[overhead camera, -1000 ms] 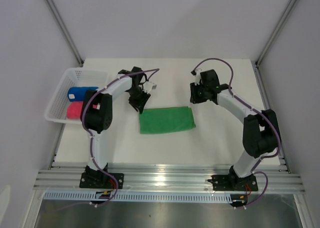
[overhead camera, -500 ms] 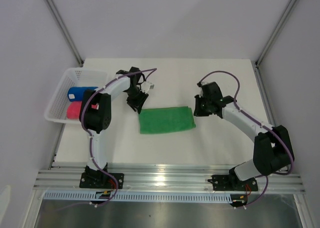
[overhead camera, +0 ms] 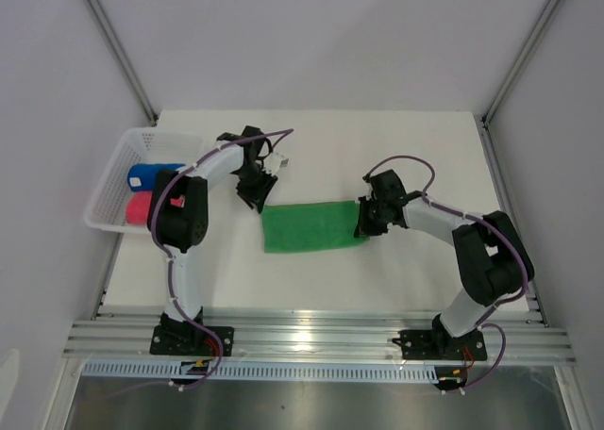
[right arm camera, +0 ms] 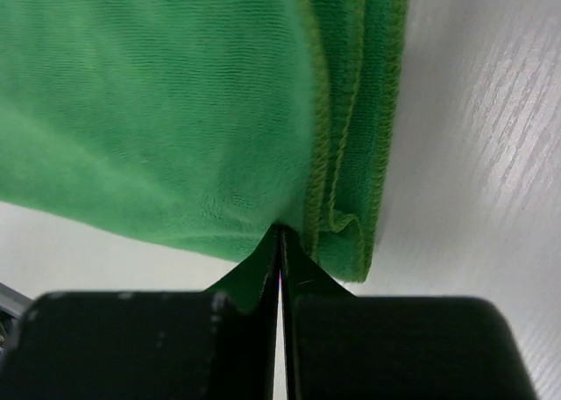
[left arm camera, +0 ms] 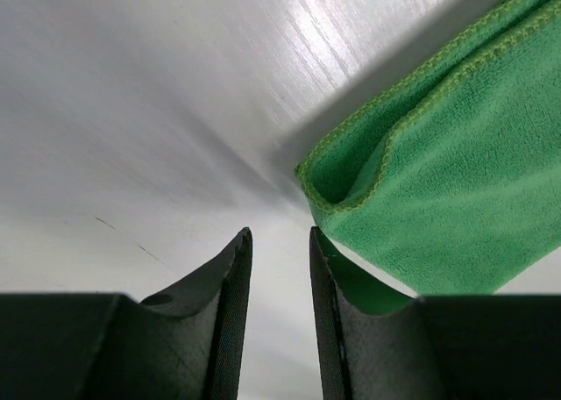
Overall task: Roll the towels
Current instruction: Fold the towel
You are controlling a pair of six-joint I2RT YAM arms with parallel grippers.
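The green towel (overhead camera: 311,227) lies flat on the white table (overhead camera: 415,147), folded into a long strip between my two pincers. My right pincer (overhead camera: 363,226) sits at the strip's right short edge. Its jaws are pressed together with the tips right at the stitched hem, where the cloth puckers, and I cannot tell whether any fabric is caught between them. My left pincer (overhead camera: 259,202) hangs over the far left corner, jaws a narrow gap apart with nothing between them, the layered corner just ahead of its tips. Well out past my left pincer, the blue towel (overhead camera: 151,176) and the pink towel (overhead camera: 142,206) lie rolled side by side in a white mesh basket (overhead camera: 113,161) at the table's edge. Pale grey walls (overhead camera: 311,43) and slanted metal posts (overhead camera: 113,43) close in the table, and a ribbed aluminium rail (overhead camera: 321,340) runs behind both pincers, at my bases.
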